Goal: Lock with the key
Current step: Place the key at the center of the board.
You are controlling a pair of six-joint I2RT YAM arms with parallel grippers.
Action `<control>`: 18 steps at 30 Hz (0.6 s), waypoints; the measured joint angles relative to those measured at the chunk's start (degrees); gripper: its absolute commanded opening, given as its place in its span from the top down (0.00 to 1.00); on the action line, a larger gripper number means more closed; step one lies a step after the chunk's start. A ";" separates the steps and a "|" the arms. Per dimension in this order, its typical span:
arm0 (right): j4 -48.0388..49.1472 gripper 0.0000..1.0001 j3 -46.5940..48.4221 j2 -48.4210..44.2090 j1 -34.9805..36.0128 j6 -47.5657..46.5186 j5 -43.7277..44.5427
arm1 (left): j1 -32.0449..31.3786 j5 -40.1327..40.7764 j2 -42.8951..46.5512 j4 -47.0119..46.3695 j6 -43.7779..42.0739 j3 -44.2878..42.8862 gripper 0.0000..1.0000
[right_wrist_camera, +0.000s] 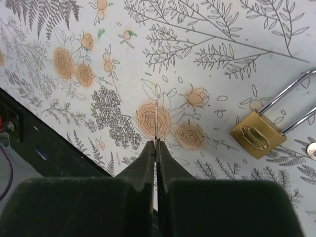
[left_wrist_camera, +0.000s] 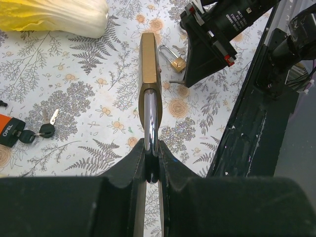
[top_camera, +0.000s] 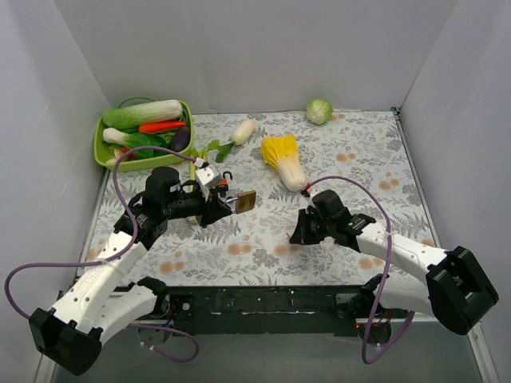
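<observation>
The table is covered with a white cloth printed with grey ferns and orange roses, and plain white walls close it in on the left, back and right. A black rail runs along the near edge, where the arm bases sit. In the back left corner stands a green basket of toy vegetables. A white radish, a yellow napa cabbage and a small green cabbage lie loose on the far half of the cloth. The left gripper is clamped on the steel shackle of a large brass padlock. The left wrist view shows this plainly: the fingers pinch the shackle from both sides, and the brass body juts forward above the cloth. The right gripper is low over the middle of the table, its jaws pressed together on a key, a thin blade seen edge-on, its tip close to the cloth (whether it touches I cannot tell). Just beside that gripper a small padlock lies flat on the print, its shackle pointing away toward the frame's right edge. A bunch of black-headed keys on an orange tag rests on the cloth well apart from both padlocks.
</observation>
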State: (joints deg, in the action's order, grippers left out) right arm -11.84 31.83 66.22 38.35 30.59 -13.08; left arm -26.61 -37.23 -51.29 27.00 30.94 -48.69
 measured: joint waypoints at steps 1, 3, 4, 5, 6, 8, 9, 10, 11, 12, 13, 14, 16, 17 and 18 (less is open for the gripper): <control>1.49 0.99 -0.35 0.42 0.31 0.98 0.42 | 0.00 0.00 0.13 0.02 0.00 0.02 1.00; 3.85 0.99 -0.94 1.07 0.59 2.64 1.25 | 0.00 -0.04 0.42 0.04 0.00 0.09 1.00; 4.87 0.99 -1.18 1.51 0.72 3.67 1.79 | 0.00 -0.07 0.61 0.07 0.00 0.22 1.00; 5.81 0.99 -1.44 1.92 0.79 4.33 2.32 | 0.00 -0.09 0.81 0.22 0.00 0.28 1.00; 6.58 0.99 -1.75 2.40 0.81 5.27 2.93 | 0.04 -0.11 1.05 0.55 -0.04 0.33 1.00; 7.45 0.99 -2.08 3.23 0.83 6.54 4.07 | 0.04 -0.20 1.42 1.25 -0.15 0.33 1.00; 7.69 0.99 -2.19 3.61 0.83 7.06 4.55 | 0.04 -0.24 1.60 1.49 -0.33 0.33 1.00; 8.04 0.99 -2.38 4.02 0.83 7.67 5.18 | 0.04 -0.24 1.77 1.70 -0.50 0.33 1.00; 8.22 0.99 -2.49 4.46 0.83 8.33 5.77 | 0.04 -0.26 1.95 1.90 -0.68 0.35 1.00; 8.31 0.99 -2.56 4.90 0.83 8.81 6.40 | 0.04 -0.26 2.14 2.10 -0.79 0.37 1.00; 8.55 0.99 -2.60 5.33 0.83 9.57 7.02 | 0.04 -0.26 2.38 2.23 -0.94 0.42 1.00; 8.74 0.99 -2.62 5.75 0.83 10.08 7.63 | 0.04 -0.26 2.60 2.45 -1.09 0.44 1.00; 9.09 0.99 -2.62 6.51 0.83 11.10 8.57 | 0.04 -0.26 3.06 2.82 -1.20 0.55 1.00; 9.16 0.99 -2.62 6.93 0.83 11.45 8.90 | 0.04 -0.26 3.23 2.99 -1.31 0.59 1.00; 9.22 0.99 -2.62 7.50 0.83 11.80 9.31 | 0.04 -0.26 3.41 3.02 -1.38 0.72 1.00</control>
State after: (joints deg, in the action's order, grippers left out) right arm -2.61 29.21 73.71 39.18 42.39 -3.77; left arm -26.57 -37.50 -47.88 30.02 29.56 -47.97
